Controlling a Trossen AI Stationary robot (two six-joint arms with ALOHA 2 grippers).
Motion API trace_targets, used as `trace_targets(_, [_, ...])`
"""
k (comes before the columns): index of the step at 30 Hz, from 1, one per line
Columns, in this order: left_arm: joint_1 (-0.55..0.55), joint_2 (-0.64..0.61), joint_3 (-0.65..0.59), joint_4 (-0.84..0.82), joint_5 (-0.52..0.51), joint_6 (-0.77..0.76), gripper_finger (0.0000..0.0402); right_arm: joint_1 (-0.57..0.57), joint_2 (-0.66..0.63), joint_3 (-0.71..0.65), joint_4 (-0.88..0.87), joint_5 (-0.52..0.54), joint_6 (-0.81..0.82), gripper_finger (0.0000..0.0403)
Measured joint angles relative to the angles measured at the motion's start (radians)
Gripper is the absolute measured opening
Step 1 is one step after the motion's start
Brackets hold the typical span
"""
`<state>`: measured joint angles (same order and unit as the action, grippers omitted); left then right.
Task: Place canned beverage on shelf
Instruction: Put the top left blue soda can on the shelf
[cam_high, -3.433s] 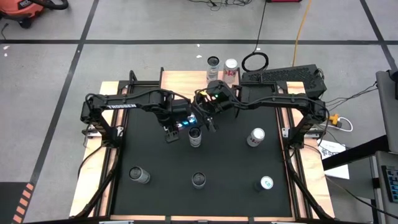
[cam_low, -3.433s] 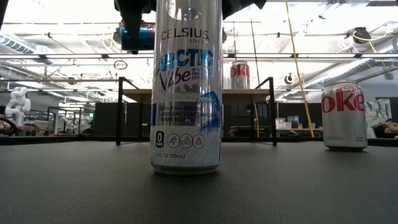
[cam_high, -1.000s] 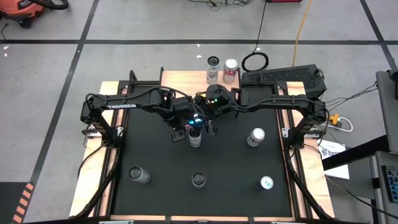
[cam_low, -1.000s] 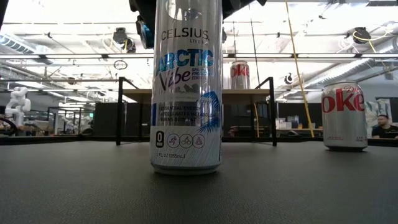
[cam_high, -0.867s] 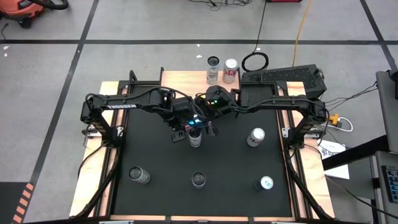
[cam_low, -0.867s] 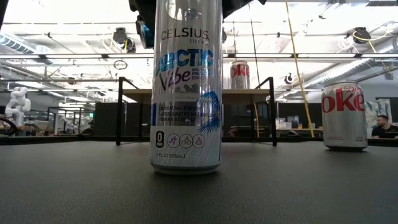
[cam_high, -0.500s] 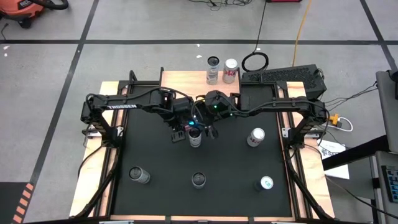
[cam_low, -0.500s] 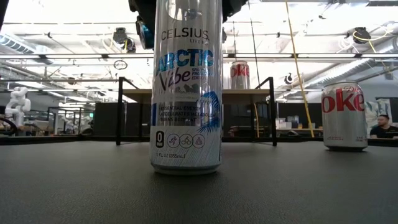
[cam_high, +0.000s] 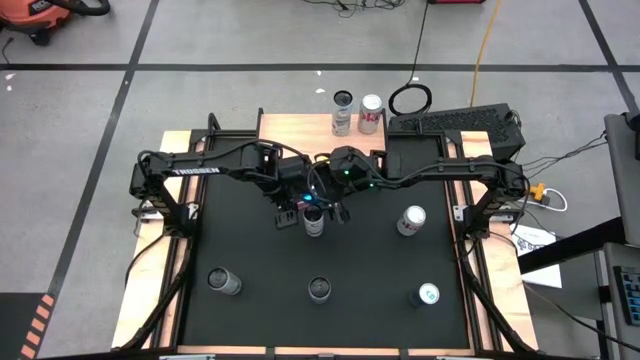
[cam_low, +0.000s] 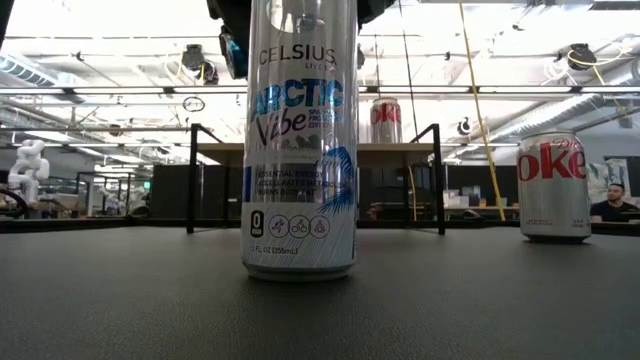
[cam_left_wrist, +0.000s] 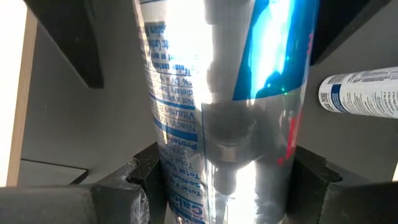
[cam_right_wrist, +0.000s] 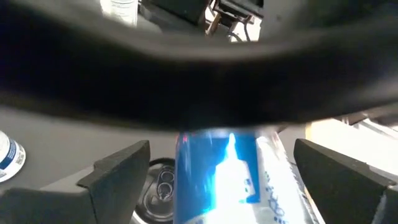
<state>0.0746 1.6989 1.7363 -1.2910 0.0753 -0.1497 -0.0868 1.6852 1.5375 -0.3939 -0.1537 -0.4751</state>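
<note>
Your work surface is a black mat (cam_high: 380, 270) on a wood-edged table (cam_high: 150, 290), set on grey concrete floor with dark tape lines.

Left to right on the mat: a can at 8 o'clock (cam_high: 223, 282), a can at 6 o'clock (cam_high: 319, 290), the tall Celsius can (cam_high: 314, 222) near centre, a Diet Coke can at 3 o'clock (cam_high: 410, 221), and a can at 5 o'clock (cam_high: 426, 295).

Left gripper (cam_high: 297, 213) is clamped on a blue and silver can in the air; in the left wrist view you see the fingers (cam_left_wrist: 140, 171) pressed against both sides of it.

Right gripper (cam_high: 335, 210) sits at that can's right side, jaws spread wide, not touching.

The shelf (cam_high: 300, 127) is at 12 o'clock with two cans (cam_high: 357, 113) on its right end; in the low view one red-and-silver can shows on it.

Room behind: open ceiling with strip lights, and a person at the far right edge (cam_low: 618, 203).
</note>
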Motion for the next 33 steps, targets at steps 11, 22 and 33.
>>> trace_targets(11, [0.001,0.000,0.000,0.000,0.005,0.000,0.0224,-0.011,0.000,0.000,-0.001,-0.009,0.045,0.0377])
trace_targets(22, [0.001,-0.002,0.000,-0.010,0.010,0.000,0.0224,-0.023,0.000,0.000,-0.001,-0.033,0.050,0.0292])
trace_targets(33, [-0.001,-0.002,0.001,-0.005,0.029,0.006,0.0224,-0.024,-0.005,0.008,-0.014,-0.102,0.068,0.0203])
